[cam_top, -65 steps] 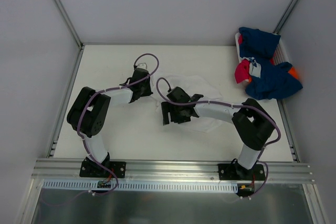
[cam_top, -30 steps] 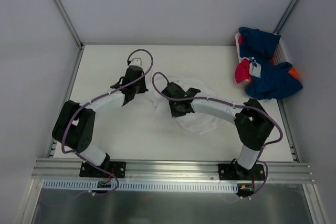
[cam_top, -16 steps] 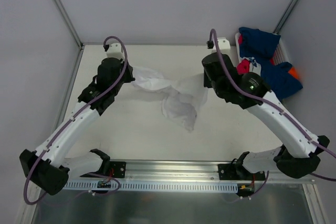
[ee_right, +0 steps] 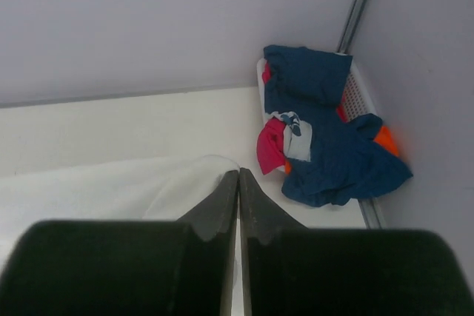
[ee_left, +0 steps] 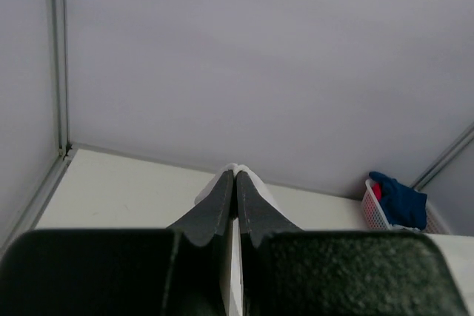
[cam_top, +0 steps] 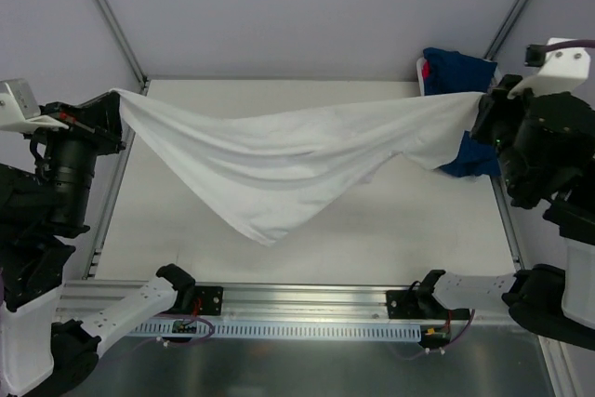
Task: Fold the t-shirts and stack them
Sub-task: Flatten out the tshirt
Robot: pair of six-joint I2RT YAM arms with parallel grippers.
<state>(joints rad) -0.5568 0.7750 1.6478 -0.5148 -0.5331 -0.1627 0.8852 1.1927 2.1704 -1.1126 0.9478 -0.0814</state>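
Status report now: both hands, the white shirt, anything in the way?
Left hand and right hand both shut on white t-shirt, one end each. Shirt stretched wide above table. Other shirts heaped at basket, far right corner.

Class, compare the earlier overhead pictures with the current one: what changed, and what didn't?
The white t-shirt, crumpled mid-table before, now hangs stretched wide: the left end effector swung out left and the right end effector out right, each shut on one end. The navy and red shirts in the far-right basket stayed put.
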